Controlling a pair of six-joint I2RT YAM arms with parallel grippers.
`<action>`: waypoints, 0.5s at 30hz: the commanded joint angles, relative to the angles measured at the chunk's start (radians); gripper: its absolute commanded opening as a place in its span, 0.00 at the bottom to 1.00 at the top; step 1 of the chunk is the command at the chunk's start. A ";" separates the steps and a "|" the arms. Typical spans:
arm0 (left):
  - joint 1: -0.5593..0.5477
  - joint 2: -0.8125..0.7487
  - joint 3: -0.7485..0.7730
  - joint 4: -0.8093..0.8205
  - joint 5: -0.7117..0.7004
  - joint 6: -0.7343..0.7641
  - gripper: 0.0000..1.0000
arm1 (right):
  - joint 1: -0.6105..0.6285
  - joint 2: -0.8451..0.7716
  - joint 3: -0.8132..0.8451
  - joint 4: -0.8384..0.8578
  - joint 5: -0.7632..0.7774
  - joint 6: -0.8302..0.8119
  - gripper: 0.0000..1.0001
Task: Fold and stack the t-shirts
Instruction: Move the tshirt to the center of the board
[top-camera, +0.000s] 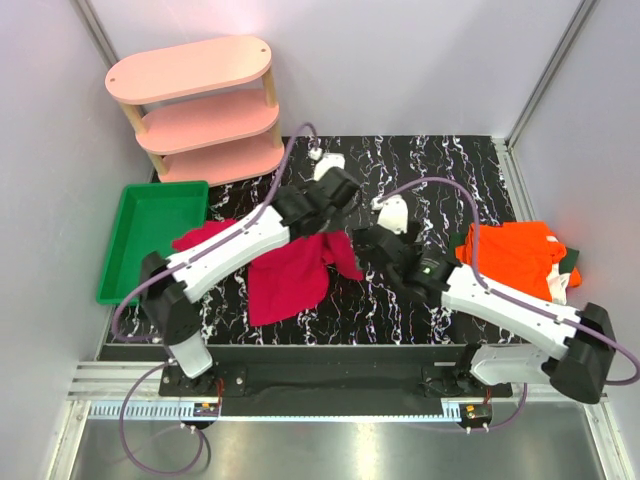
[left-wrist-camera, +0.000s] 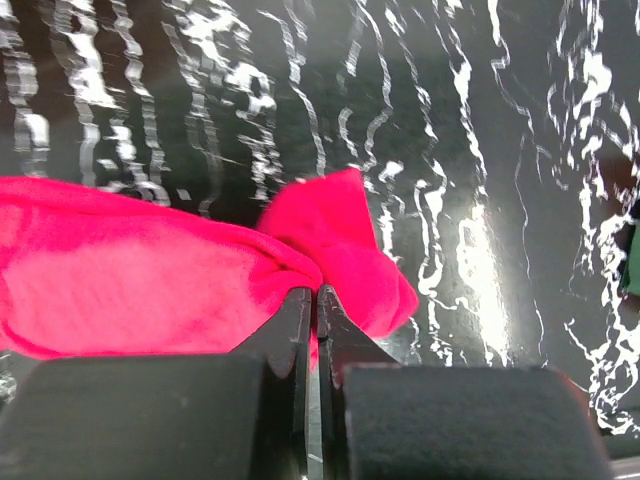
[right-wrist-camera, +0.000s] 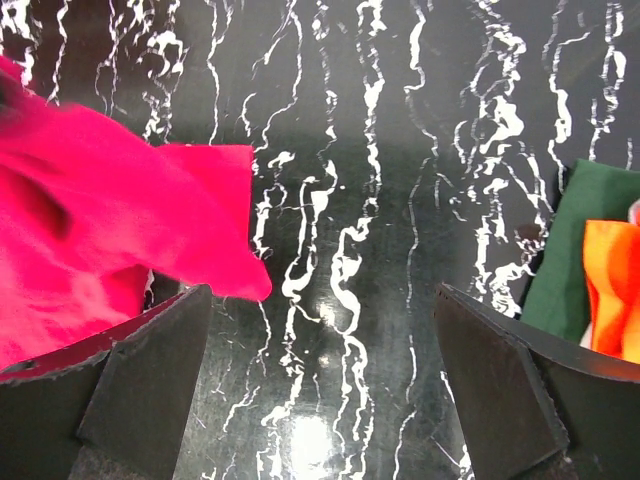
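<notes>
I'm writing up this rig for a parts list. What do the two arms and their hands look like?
The left arm and the right arm both have white shells with black joints and bases. A purple cable loops along each. The left hand and the right hand are black, with flat, wedge-shaped fingers.

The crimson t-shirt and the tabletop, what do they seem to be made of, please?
The crimson t-shirt: soft matte cloth, probably cotton knit; it drapes and bunches. The tabletop: glossy black, white marble-like veining, likely laminate; it mirrors lights.
</notes>
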 joint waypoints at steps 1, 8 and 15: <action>-0.006 0.054 0.020 0.074 0.034 -0.004 0.00 | -0.013 -0.087 -0.033 0.010 0.058 0.001 1.00; -0.042 0.258 0.191 0.111 0.190 0.048 0.00 | -0.013 -0.130 -0.056 -0.015 0.060 0.018 1.00; -0.018 0.300 0.188 0.072 0.146 0.013 0.47 | -0.013 -0.145 -0.052 -0.027 0.058 0.007 1.00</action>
